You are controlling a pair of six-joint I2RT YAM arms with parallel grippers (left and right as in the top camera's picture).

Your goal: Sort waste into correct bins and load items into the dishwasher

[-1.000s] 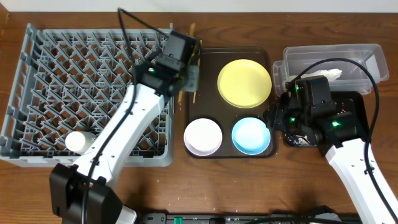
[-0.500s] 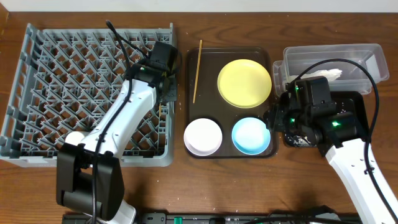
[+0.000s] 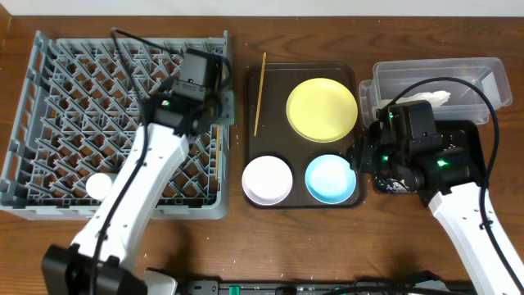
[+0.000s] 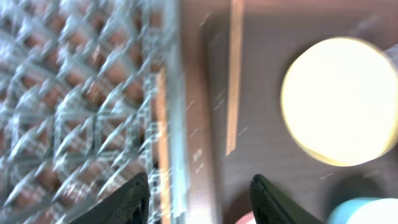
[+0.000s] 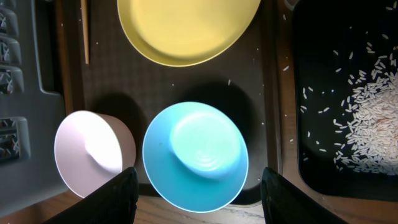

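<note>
My left gripper (image 3: 219, 109) is open over the right edge of the grey-blue dishwasher rack (image 3: 49, 82). In the left wrist view (image 4: 202, 200) one blurred chopstick (image 4: 161, 130) lies along the rack's edge between its fingers. The other chopstick (image 3: 259, 93) lies on the brown tray's left side. My right gripper (image 5: 205, 199) is open and empty above the light blue bowl (image 5: 196, 155), also seen overhead (image 3: 331, 179). The white bowl (image 3: 268, 179) and yellow plate (image 3: 322, 108) sit on the same tray. The white cup (image 3: 100, 186) lies in the rack. The green wrapper is not visible.
The dark brown serving tray (image 3: 301, 201) stands between rack and bins. The clear tub (image 3: 483, 72) at the back right holds white crumpled paper (image 3: 431, 98). The black tray (image 5: 311, 93) below it holds scattered rice (image 5: 367, 118).
My left gripper has moved left from the brown tray's edge to over the rack's right edge, and one chopstick now lies in the rack. The right arm has not moved.
</note>
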